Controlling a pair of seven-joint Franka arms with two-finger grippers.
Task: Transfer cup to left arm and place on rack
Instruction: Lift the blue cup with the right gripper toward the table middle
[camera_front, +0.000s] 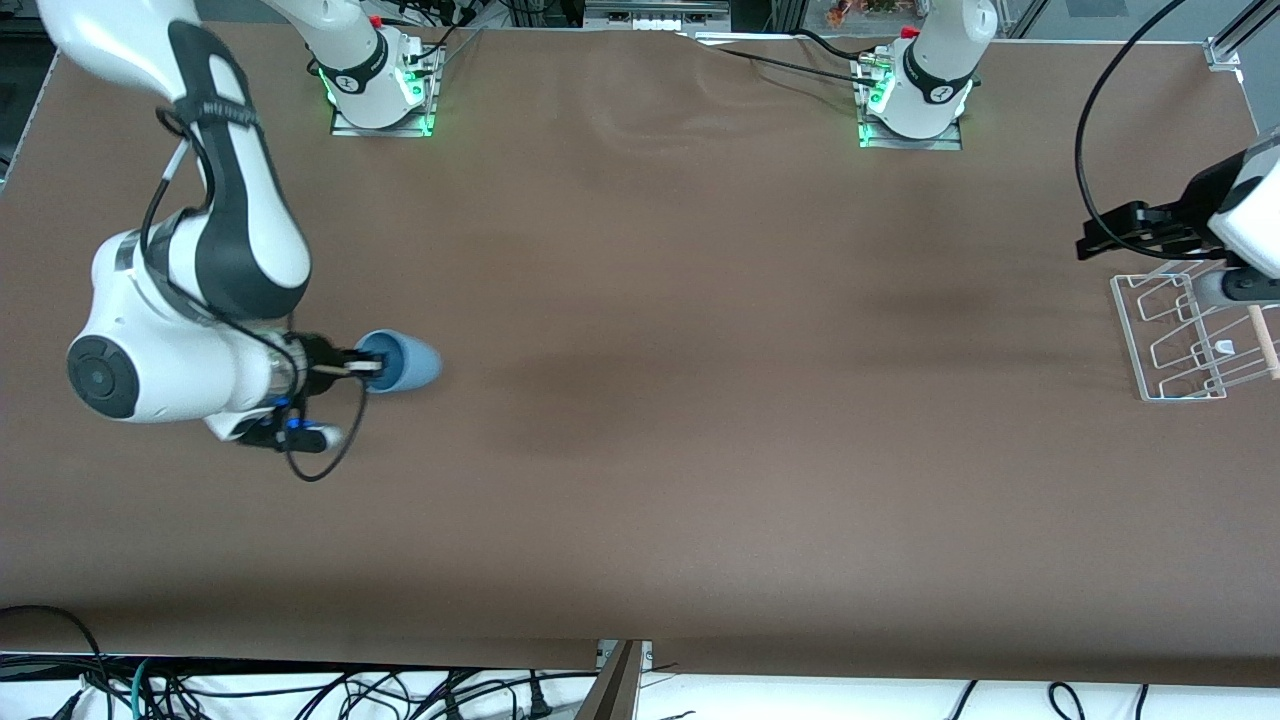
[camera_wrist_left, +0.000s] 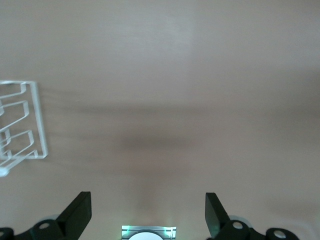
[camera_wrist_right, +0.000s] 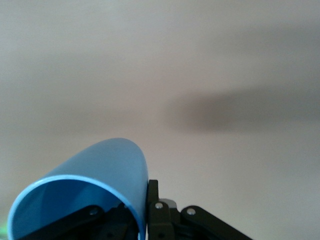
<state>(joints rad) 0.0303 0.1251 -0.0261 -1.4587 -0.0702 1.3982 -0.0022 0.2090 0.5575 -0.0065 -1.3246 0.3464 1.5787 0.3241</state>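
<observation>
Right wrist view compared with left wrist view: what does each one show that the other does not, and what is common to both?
Only the right wrist view shows the cup, light blue and lying sideways, its rim pinched by the shut right gripper, one finger inside it and one outside.

Only the left wrist view shows the rack, standing empty, and the open left gripper, which holds nothing.

Both show the brown table beneath.
</observation>
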